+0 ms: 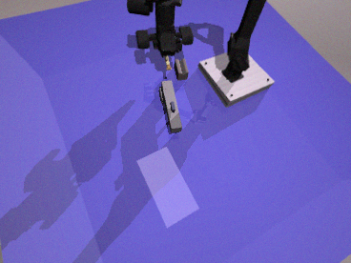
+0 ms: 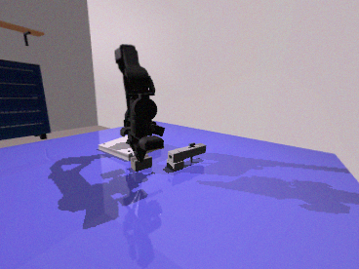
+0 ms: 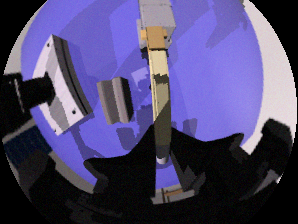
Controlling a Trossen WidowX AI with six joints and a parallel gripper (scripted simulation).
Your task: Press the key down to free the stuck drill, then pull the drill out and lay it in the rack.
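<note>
My gripper points down, shut on the drill. The drill is pale yellow with an orange collar; it stretches from the fingertips toward the grey holder, with a gap to it in the top view. In the exterior view I cannot make it out. The long grey holder lies ahead of the gripper. A small dark key shows on its top. The rack, a small grooved grey block, lies close beside the drill.
The arm's white base plate stands beyond the rack. A pale rectangle lies on the blue table, past the holder. A dark blue cabinet stands in the background.
</note>
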